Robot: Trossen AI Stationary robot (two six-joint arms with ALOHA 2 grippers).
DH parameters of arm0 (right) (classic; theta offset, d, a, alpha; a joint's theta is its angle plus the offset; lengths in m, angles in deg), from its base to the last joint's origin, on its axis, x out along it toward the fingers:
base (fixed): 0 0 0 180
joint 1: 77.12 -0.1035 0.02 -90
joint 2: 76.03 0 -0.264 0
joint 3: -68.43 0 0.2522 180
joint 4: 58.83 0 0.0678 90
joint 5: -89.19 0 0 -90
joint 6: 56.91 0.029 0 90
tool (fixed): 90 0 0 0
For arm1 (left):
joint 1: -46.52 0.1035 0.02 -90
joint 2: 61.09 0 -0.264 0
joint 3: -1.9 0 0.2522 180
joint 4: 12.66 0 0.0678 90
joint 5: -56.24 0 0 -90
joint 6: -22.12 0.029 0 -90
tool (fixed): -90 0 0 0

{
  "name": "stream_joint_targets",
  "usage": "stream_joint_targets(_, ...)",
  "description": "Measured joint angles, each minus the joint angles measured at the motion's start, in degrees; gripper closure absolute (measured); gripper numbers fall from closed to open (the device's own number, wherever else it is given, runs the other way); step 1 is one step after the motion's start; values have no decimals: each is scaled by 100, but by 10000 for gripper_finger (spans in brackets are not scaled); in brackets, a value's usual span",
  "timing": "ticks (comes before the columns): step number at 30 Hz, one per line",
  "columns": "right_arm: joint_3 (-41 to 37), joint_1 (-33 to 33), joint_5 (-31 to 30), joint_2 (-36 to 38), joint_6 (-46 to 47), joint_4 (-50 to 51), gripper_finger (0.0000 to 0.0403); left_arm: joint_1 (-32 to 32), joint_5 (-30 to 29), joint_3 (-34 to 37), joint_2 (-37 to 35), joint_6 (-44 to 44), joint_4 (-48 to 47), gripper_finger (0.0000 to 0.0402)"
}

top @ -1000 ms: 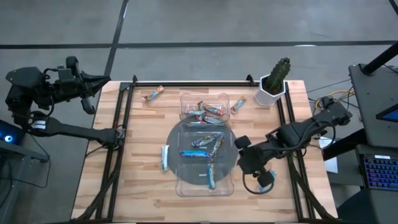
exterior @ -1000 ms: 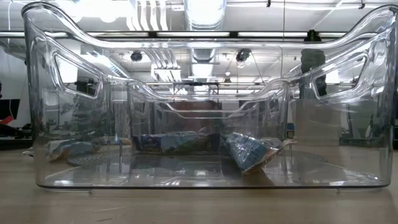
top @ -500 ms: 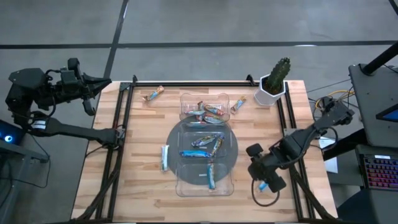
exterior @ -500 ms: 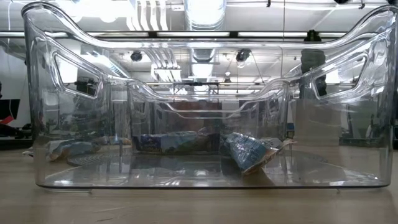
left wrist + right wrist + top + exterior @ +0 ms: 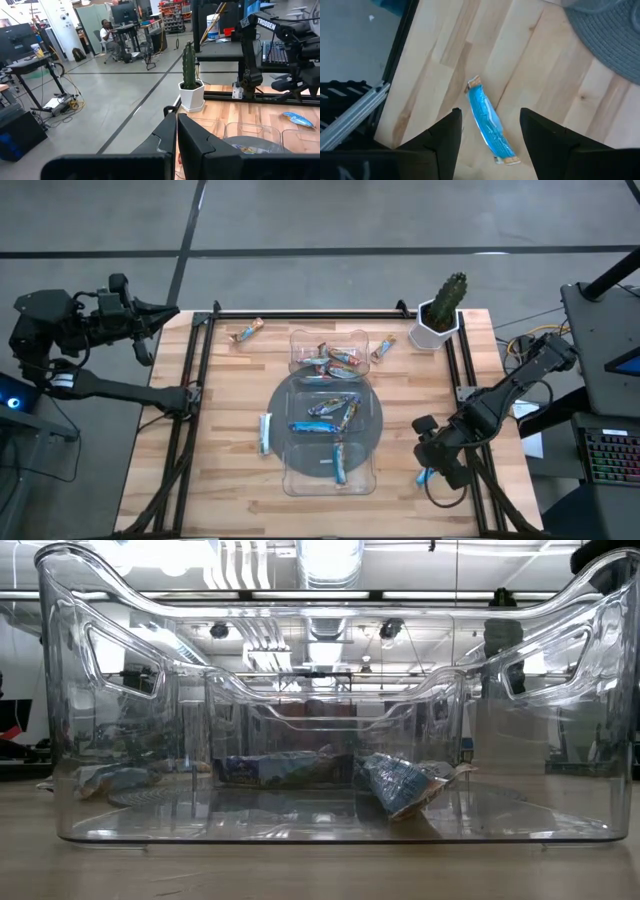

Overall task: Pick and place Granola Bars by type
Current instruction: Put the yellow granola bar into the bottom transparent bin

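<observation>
Since the light blue granola bar (image 5: pixel 490 125) lies slanted below the right gripper's (image 5: pixel 487 132) spread fingers, with nothing clamped yet, the main risk I see is a bad close: the fingers could catch the wrapper at an angle and skid the slick foil across the wood, or pinch only a crimped end so the bar droops or drops on the way to the clear compartment tray (image 5: pixel 290 480). This bar sits on the table to the right of the tray, close to the table's edge rail, so a nudge outward could push it against or under the rail. Right arm reaches in from the right, wrist tipped down, gripper still well above the bar. Left gripper (image 5: pixel 176 130) is parked far up-left of the tray, off the table corner, fingers pressed together, holding nothing. Other bars already lie inside the tray; a few more sit on the wood left of and beyond it.
</observation>
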Motion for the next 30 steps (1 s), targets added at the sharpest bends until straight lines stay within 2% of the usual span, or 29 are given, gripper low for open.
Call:
stream_joint_targets(10,-806,-244,-1,199,-62,-266,211,2,0,0,2,0,0,402)
stream_joint_targets(30,-2544,-632,-107,195,-64,-2167,211,1,-45,0,2,-68,0,402)
